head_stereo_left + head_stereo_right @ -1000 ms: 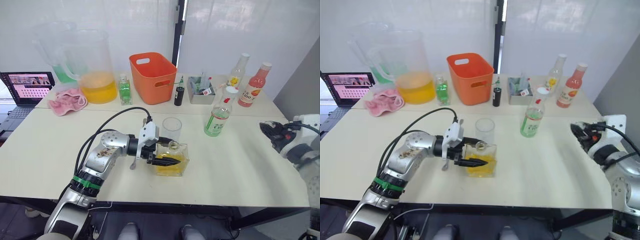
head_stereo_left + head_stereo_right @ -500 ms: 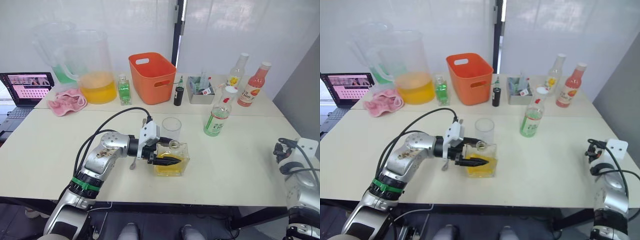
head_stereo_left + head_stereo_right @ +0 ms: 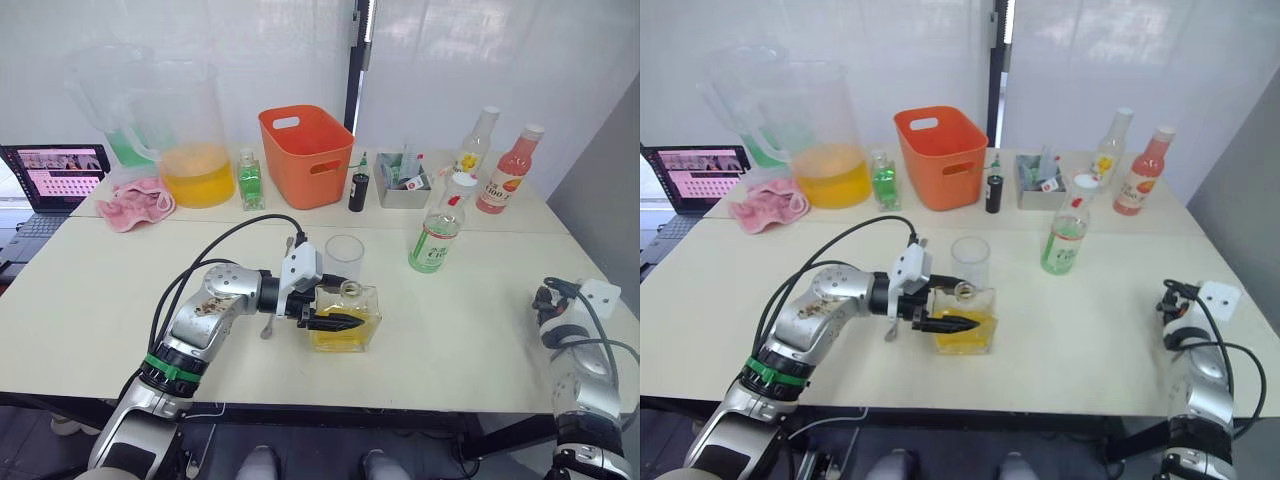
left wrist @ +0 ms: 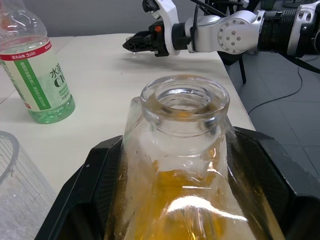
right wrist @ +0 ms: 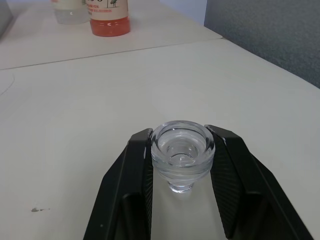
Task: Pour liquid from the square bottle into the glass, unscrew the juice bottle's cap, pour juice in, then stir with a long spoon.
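The square bottle (image 3: pixel 350 318), partly full of yellow-orange liquid, stands upright near the table's front middle with its neck (image 4: pixel 184 97) open. My left gripper (image 3: pixel 336 320) is shut on its body from the left. The empty glass (image 3: pixel 344 256) stands just behind it. Further right and back is the juice bottle (image 3: pixel 437 236) with its white cap (image 3: pixel 462 181) on. My right gripper (image 3: pixel 545 299) is at the table's right edge, shut on the clear stopper (image 5: pixel 182 150). A thin silvery long spoon (image 3: pixel 267 328) lies partly hidden behind my left wrist.
Along the back stand a huge pitcher (image 3: pixel 190 135), a pink cloth (image 3: pixel 138 203), a small green bottle (image 3: pixel 249 180), an orange bin (image 3: pixel 305 155), a small dark bottle (image 3: pixel 358 188), a grey tray (image 3: pixel 405 185), a yellow-labelled bottle (image 3: pixel 475 140) and a pink-red bottle (image 3: pixel 508 170). A laptop (image 3: pixel 55 172) sits far left.
My right arm has pulled back and down to the table's right edge with the stopper. The left gripper and the square bottle have stayed in place.
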You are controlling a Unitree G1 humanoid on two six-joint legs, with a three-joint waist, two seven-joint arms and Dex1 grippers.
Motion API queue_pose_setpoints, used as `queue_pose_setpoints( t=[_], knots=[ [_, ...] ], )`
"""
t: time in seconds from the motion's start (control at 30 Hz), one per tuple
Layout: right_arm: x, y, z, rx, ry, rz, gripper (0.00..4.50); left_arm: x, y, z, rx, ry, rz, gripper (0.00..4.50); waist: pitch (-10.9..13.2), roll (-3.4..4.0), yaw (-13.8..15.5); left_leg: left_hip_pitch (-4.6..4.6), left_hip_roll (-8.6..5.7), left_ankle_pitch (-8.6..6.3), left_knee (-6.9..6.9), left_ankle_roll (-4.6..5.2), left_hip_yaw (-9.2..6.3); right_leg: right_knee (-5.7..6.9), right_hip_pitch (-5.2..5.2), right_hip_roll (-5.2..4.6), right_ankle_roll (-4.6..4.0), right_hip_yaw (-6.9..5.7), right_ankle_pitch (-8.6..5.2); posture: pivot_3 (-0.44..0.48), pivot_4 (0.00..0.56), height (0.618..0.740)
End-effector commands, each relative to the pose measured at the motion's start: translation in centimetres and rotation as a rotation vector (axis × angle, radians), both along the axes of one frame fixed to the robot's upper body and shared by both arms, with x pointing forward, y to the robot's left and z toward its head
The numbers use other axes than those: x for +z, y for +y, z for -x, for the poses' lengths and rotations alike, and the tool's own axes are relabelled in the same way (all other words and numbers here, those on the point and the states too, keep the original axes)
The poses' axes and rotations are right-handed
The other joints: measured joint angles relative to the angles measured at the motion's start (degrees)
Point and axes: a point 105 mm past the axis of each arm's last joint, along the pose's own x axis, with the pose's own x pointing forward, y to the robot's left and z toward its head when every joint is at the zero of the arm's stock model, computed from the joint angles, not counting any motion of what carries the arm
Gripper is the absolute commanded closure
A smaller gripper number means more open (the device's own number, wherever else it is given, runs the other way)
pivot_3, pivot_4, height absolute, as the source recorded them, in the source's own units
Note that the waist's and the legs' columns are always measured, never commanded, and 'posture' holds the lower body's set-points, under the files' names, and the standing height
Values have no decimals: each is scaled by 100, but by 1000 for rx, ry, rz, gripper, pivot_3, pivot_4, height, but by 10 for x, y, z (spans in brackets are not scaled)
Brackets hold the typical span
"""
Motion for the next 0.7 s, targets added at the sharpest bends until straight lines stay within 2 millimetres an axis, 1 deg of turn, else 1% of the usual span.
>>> queue_pose_setpoints(
  t=[0.03,0.1,0.17,0.4,0.43,0.53,0.67,0.7],
  knots=[
    [4,-5,2,-6,-17,-25,3422,-6,-2,-5,38,-26,-42,1697,0,0,0,0,0,0,0,0,0,0,0,0,0,1,0,0,150,703],
    [3,-4,2,-5,-20,-41,3422,-7,-3,-6,40,-28,-45,1697,0,0,-1,0,-1,0,0,1,0,0,0,0,0,2,0,0,150,703],
    [4,-4,2,-3,-23,-39,2372,-7,-3,-6,41,-28,-46,1697,0,0,-1,1,-1,1,0,1,-1,0,3,1,0,3,0,0,150,703],
    [14,-6,5,10,-46,-1,64,-9,-4,-5,36,-27,-48,1697,0,0,1,1,-6,1,0,2,-1,-1,4,0,3,9,-1,0,150,703],
    [15,-6,5,12,-48,1,0,-9,-5,-6,36,-27,-48,1697,0,0,-1,1,-6,1,0,2,-1,-1,4,0,3,10,-1,0,150,703],
    [22,-5,8,20,-64,29,0,-9,-5,-6,35,-28,-47,1697,0,0,0,1,-7,2,0,3,-1,-1,4,0,3,12,-1,0,150,703],
    [50,-5,17,36,-137,118,0,-9,-4,-5,34,-26,-40,1697,0,1,6,0,-10,2,0,3,-1,-1,4,0,5,15,-3,0,150,703],
    [62,-1,19,76,-164,132,0,-8,-4,-6,36,-29,-30,1697,0,2,5,0,-10,2,0,3,-1,-1,4,0,6,16,-3,0,150,703]
  ],
)
